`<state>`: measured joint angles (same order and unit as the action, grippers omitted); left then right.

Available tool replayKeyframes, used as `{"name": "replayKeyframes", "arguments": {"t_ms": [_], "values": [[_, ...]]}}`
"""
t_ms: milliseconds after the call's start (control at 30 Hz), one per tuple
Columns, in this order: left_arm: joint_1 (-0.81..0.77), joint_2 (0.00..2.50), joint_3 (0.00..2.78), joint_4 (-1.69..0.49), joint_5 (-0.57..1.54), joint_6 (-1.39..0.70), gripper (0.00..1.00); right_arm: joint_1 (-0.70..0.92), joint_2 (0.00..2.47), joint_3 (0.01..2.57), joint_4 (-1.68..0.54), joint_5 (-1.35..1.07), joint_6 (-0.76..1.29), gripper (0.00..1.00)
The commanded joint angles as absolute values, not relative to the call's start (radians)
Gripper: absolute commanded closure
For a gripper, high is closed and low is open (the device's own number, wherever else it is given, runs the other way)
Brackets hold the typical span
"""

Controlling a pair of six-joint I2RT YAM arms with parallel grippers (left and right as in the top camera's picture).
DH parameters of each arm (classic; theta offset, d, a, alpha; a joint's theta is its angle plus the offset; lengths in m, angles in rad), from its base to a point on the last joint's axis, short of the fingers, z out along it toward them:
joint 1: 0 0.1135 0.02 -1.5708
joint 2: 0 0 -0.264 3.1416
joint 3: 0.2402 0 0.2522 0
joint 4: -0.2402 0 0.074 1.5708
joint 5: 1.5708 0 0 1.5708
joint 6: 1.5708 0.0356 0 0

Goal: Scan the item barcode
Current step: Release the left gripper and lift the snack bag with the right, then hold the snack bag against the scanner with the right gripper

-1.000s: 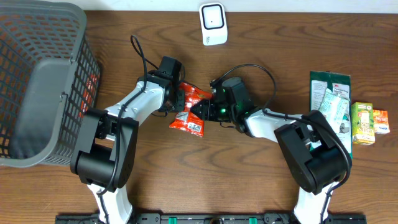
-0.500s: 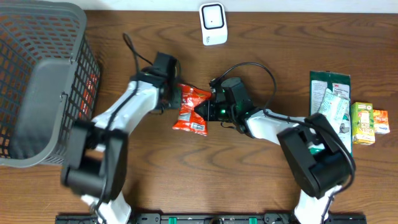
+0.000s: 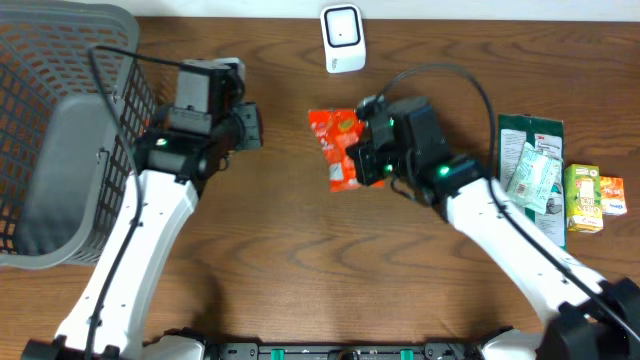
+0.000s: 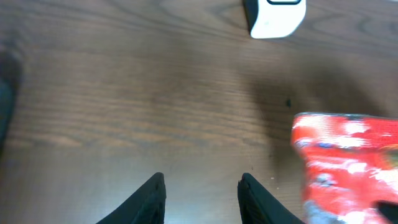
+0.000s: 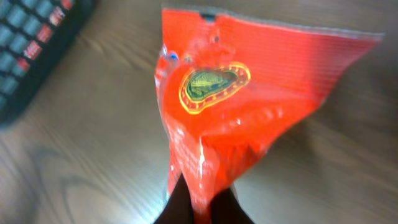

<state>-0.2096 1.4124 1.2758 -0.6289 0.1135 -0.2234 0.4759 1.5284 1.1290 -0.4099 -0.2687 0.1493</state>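
Right wrist view: the right gripper [image 5: 200, 200] is pinched shut on the near end of the red snack packet [image 5: 249, 93], which fans out just past its fingertips — light, limp, crinkly film, probably slippery, best held by a flat sealed edge; the left gripper [image 4: 202, 186] gapes empty.

In the left wrist view the red packet [image 4: 348, 165] is blurred and cut off by the right and bottom edges, the white scanner [image 4: 277, 15] by the top edge. From the right wrist, the packet's lower end vanishes between the fingertips of the right end effector [image 5: 199, 210] (print too smeared to read); the basket [image 5: 28, 43] is a blurred corner
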Motion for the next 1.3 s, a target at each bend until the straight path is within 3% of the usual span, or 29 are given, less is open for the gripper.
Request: {"name": "replayKeyframes", "arguments": {"t_ms": [0, 133, 300, 500, 533, 567, 833, 1133, 1267], "values": [[-0.173, 1.382, 1.303, -0.665, 0.111, -0.284, 0.60, 0.473, 1.506, 1.339, -0.530, -0.155, -0.062, 0.99], [-0.118, 1.390, 1.311, -0.738, 0.111, -0.329, 0.60, 0.476, 1.546, 1.603, -0.682, -0.020, -0.203, 0.99], [-0.075, 1.422, 1.310, -0.767, 0.110, -0.331, 0.55, 0.503, 1.588, 1.776, -0.685, 0.110, -0.341, 0.99], [-0.062, 1.472, 1.306, -0.767, 0.085, -0.331, 0.39, 0.576, 1.661, 1.801, -0.539, 0.310, -0.562, 0.99], [-0.062, 1.487, 1.306, -0.767, 0.085, -0.331, 0.24, 0.596, 1.699, 1.801, -0.485, 0.375, -0.622, 0.99], [-0.062, 1.494, 1.306, -0.767, 0.085, -0.331, 0.18, 0.606, 1.729, 1.801, -0.445, 0.414, -0.662, 0.99], [-0.062, 1.503, 1.306, -0.767, 0.085, -0.331, 0.18, 0.615, 1.961, 1.801, -0.101, 0.580, -0.954, 0.99], [-0.062, 1.503, 1.306, -0.767, 0.085, -0.331, 0.18, 0.615, 2.220, 1.801, 0.484, 0.585, -1.295, 0.99], [-0.062, 1.503, 1.306, -0.767, 0.085, -0.331, 0.18, 0.614, 2.313, 1.801, 0.637, 0.553, -1.420, 0.99]]}}
